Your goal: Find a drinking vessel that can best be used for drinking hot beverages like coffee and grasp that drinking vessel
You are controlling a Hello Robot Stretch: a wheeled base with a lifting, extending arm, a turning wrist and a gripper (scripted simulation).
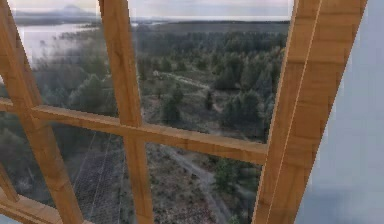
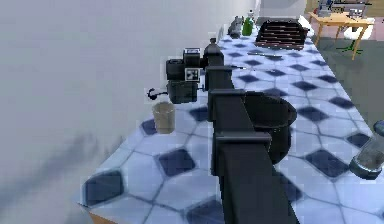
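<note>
Hexagon-tiled blue counter (image 2: pixel 130 165) bears a beige cylindrical cup (image 2: pixel 163 119).

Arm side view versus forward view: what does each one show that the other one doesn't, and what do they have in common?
Arm side view: a blue-and-white tiled countertop, the dark arm with the gripper, a beige cup, a dark pot, bottles farther along. Forward view: a wooden window frame with trees and water outside. Shared: probably the plain grey wall, at the forward view's right; nothing else matches.
</note>
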